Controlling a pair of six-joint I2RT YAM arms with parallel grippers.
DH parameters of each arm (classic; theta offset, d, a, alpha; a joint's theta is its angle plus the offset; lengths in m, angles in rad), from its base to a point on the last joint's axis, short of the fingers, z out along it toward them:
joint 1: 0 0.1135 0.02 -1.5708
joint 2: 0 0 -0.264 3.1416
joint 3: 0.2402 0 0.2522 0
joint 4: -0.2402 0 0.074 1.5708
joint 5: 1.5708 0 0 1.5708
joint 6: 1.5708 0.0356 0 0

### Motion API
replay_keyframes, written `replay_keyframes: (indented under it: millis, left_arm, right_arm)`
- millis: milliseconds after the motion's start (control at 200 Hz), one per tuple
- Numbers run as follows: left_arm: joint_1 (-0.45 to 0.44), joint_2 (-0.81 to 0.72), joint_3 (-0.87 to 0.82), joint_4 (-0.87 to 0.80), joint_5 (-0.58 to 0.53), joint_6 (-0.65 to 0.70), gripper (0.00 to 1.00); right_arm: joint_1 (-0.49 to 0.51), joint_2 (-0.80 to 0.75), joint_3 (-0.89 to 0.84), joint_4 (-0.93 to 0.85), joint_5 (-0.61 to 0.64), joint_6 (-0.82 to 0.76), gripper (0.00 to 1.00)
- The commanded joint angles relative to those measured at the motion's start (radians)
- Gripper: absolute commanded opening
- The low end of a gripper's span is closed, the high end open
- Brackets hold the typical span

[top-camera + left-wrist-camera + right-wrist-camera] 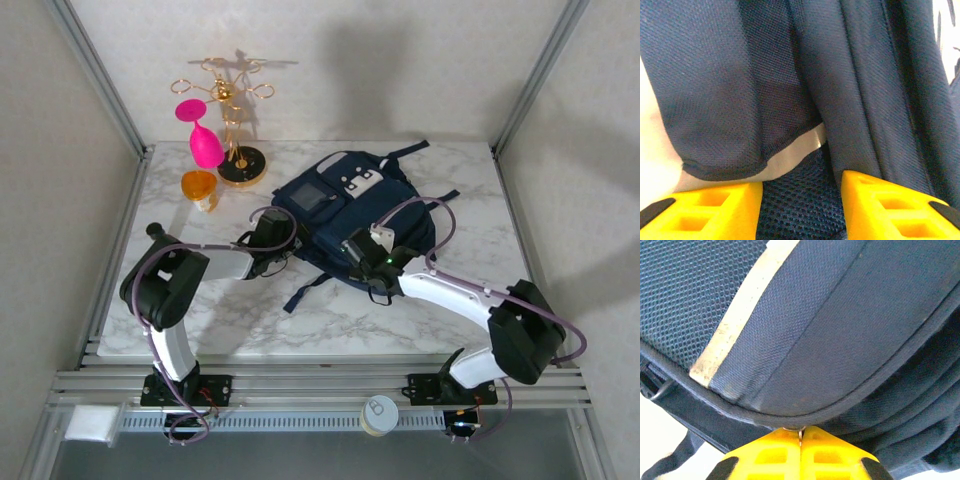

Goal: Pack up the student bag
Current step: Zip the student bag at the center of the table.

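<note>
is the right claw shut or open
Shut: right claw fingers meet, pinching a small metal pull on the navy blue fabric backpack.

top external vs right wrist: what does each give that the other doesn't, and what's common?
Top external: whole student bag on the marble table, left gripper at its left edge, a pink glass, an orange cup and a gold rack behind. Right wrist: right gripper shut on a small metal tab at the bag's piped seam, beside a pale trim stripe. Both: navy bag fabric with the right gripper against it.
</note>
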Motion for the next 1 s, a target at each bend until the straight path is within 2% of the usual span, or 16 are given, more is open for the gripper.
replay_keyframes:
  millis: [0,130,190,255,411,601,766,991]
  left_arm:
    - [0.023,-0.048,0.005,-0.06,-0.024,0.044,0.45]
    - [-0.047,-0.179,-0.086,-0.005,0.012,-0.061,0.47]
    - [-0.093,-0.227,-0.108,0.022,0.011,-0.115,0.48]
    - [-0.145,-0.244,-0.101,0.04,-0.004,-0.157,0.49]
    - [-0.22,-0.172,0.001,0.094,0.008,-0.224,0.49]
    - [-0.254,-0.067,0.103,0.099,-0.009,-0.243,0.46]
    - [-0.255,-0.044,0.09,0.127,-0.009,-0.277,0.45]
    - [-0.285,-0.022,0.098,0.087,-0.075,-0.335,0.41]
  right_arm:
    - [-0.009,-0.038,-0.021,-0.087,0.011,-0.136,0.0]
    - [-0.017,-0.072,-0.03,-0.05,-0.025,-0.201,0.0]
    - [-0.025,-0.079,-0.04,-0.017,-0.07,-0.237,0.0]
    - [-0.033,-0.067,-0.045,-0.005,-0.063,-0.262,0.0]
    - [-0.054,-0.048,-0.065,0.038,-0.076,-0.298,0.0]
    - [-0.063,-0.031,-0.107,0.141,-0.112,-0.34,0.14]
    - [-0.067,0.01,-0.112,0.179,-0.099,-0.36,0.18]
    - [-0.072,-0.02,-0.099,0.19,-0.121,-0.398,0.0]
